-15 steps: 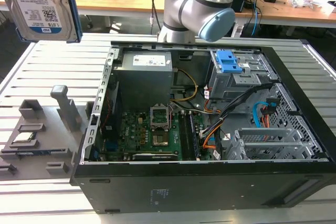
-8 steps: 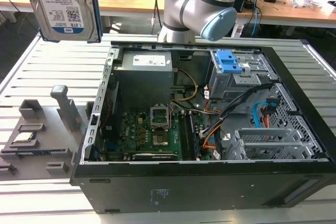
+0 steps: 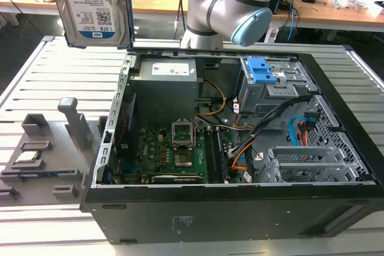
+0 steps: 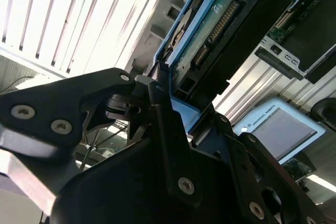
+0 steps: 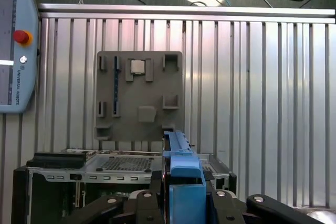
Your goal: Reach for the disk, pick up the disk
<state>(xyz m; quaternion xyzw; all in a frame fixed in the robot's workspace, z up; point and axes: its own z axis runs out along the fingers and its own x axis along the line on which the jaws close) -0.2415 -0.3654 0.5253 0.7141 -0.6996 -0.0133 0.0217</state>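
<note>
1. Gripper [image 4: 167, 95]: we log the pincer as pinched onto the disk's blue frame. In the second wrist view one black finger [image 4: 167, 135] lies along the frame's edge. In the first wrist view the frame stands between the dark fingers.
2. Disk [image 3: 90, 4]: a silver drive in a blue frame, with its white label, blue band and barcodes facing the exterior camera. It hangs upright at the exterior view's upper left, above the slatted table [image 3: 60, 58] and well apart from the case. We see it edge-on in the first wrist view [image 5: 181, 169] and its connector end in the second wrist view [image 4: 220, 22].
3. Robot arm [image 3: 225, 4]: grey with a pale blue joint cap, behind the case.
4. Computer case [image 3: 240, 208]: black, lying with its side open and the motherboard [image 3: 174, 154] exposed. A bare blue bracket [image 3: 262, 69] sits in the drive cage.
5. Grey fixture [image 3: 54, 172]: on the table, just beside the case at the exterior view's left. A processor chip [image 3: 27, 159] rests in one of its recesses.
6. Teach pendant [image 5: 16, 51]: lying on the table, apart from the fixture.
</note>
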